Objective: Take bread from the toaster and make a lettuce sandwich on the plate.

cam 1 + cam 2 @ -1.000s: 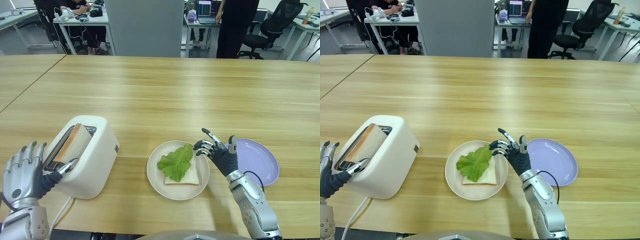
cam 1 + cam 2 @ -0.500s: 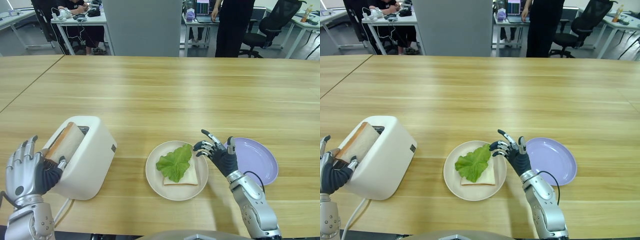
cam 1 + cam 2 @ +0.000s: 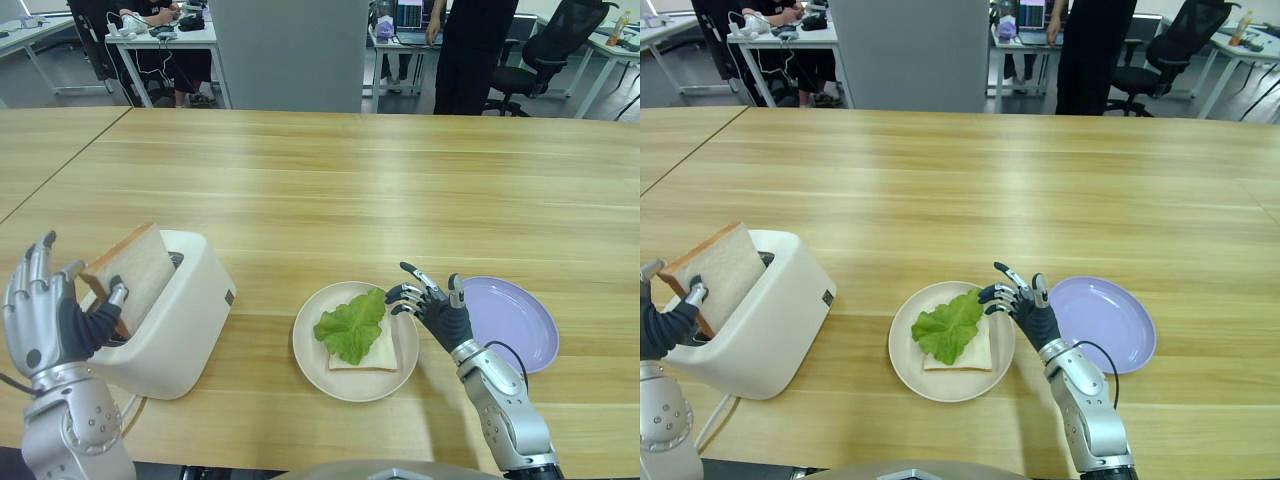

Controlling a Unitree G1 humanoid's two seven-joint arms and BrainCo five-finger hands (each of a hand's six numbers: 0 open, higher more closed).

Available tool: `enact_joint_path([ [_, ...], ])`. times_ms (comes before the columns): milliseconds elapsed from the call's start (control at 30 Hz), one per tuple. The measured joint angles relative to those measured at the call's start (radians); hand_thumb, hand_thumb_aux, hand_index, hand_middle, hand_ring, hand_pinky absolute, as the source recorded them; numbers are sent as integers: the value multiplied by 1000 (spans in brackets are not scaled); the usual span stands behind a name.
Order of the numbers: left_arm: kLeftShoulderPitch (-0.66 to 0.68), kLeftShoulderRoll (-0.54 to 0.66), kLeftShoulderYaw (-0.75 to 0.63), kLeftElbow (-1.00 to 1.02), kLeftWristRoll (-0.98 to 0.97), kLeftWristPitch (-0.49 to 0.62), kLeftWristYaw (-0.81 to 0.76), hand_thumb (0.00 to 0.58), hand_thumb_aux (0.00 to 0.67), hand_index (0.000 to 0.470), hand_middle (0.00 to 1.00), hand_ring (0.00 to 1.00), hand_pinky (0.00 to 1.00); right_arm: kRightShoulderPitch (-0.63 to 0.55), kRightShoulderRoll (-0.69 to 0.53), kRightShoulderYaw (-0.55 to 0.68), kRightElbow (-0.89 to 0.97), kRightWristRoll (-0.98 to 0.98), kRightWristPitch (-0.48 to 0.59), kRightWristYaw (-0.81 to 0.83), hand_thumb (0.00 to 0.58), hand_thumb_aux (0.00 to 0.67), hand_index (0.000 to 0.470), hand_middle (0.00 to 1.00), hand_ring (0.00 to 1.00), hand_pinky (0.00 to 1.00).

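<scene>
On my near left, my left hand (image 3: 45, 320) is closed on a bread slice (image 3: 130, 272), pinching its lower near edge while its other fingers point upward. The slice stands tilted, most of it above the slot of the white toaster (image 3: 180, 320), which sits on the wooden table (image 3: 350, 180). To the right of the toaster, near the front edge, a cream plate (image 3: 303, 350) holds a second slice (image 3: 388, 350) with a green lettuce leaf (image 3: 350, 325) lying on top. My right hand (image 3: 432, 305) hovers at that plate's right rim, fingers spread and holding nothing. Just beyond it to the right lies a purple plate (image 3: 515, 320).
</scene>
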Motion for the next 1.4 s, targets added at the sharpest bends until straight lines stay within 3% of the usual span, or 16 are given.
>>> enact_joint_path([
  [500,-247,-34,62,76,-309,-31,122,580,670,460,1000,1000,1000,-72,12,-35,70,-9,-6,1,0,0,0,412,412,412],
  [767,-341,-101,-91,69,-617,7,-55,580,670,460,1000,1000,1000,-119,11,-55,74,-39,-37,-1,0,0,0,408,408,408],
  [967,-347,-189,-180,207,-802,37,-138,580,670,460,1000,1000,1000,-155,0,-61,73,-67,-62,-1,0,0,0,408,408,408],
  [1400,-348,-217,-373,449,-935,20,-296,580,670,460,1000,1000,1000,-158,-149,-77,-13,-297,-250,-40,0,0,0,388,388,388],
])
